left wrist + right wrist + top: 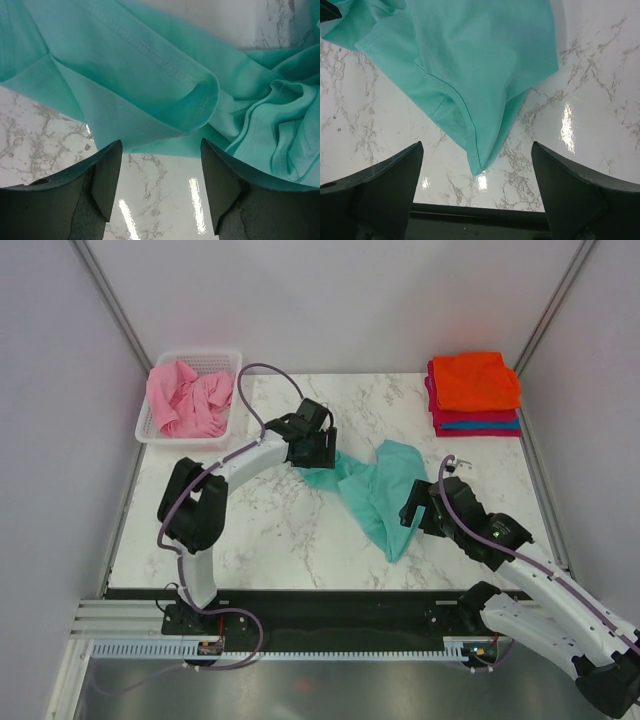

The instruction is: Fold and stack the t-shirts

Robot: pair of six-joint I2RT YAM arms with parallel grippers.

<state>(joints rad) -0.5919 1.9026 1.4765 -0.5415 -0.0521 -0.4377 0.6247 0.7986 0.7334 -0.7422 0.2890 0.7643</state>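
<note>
Marble tabletop (270, 530) bore the crumpled tee (385, 490), flanked by left tool (322, 460) and right tool (411, 506), both apart and empty, seemingly to spread it.

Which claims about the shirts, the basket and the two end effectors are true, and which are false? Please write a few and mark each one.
1. The teal shirt lies crumpled on the table. True.
2. An orange shirt tops the stack. True.
3. The pink shirt lies folded on the stack. False: it lies bunched in the basket.
4. The right end effector is shut on the teal shirt. False: its jaws stand wide open and grip nothing.
5. The left end effector is open, at the teal shirt's edge. True.
</note>
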